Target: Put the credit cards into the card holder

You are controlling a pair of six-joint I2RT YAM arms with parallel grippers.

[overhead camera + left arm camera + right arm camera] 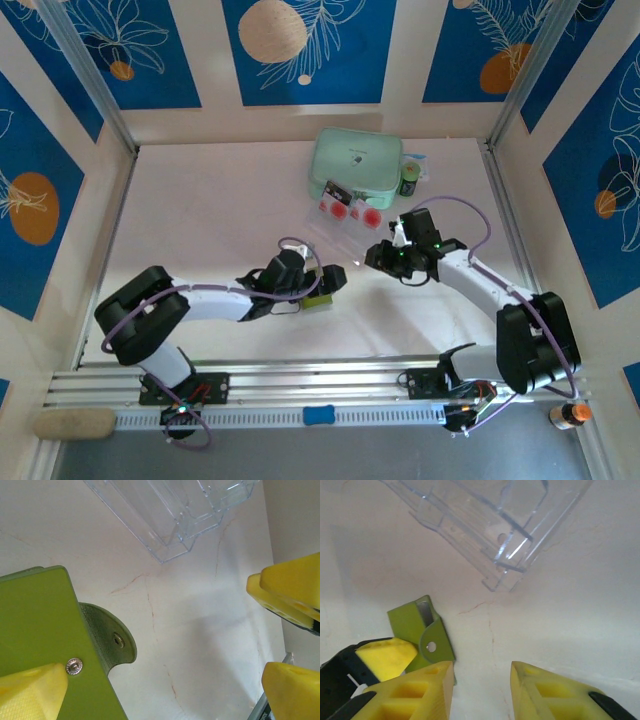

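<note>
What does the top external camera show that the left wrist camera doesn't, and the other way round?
The top external view adds the mint-green zip case, the credit cards lying in the clear tray, and both arms. The left wrist view adds close detail: the snap button on the flap of the card holder, and thin red veins in the tabletop. Both share the card holder and the clear tray.

Looked smooth and matt, with a grained leather-like flap, on the olive card holder (35,625) below the tray (170,510); carried a shiny metal snap (74,666). Gleamed clear and glossy, as hard plastic, on the tray. Lay pale, matt and faintly red-veined across the desk (210,630). Appeared matt yellow plastic, finely textured, on the left claw (162,690) pads (30,692).
</note>
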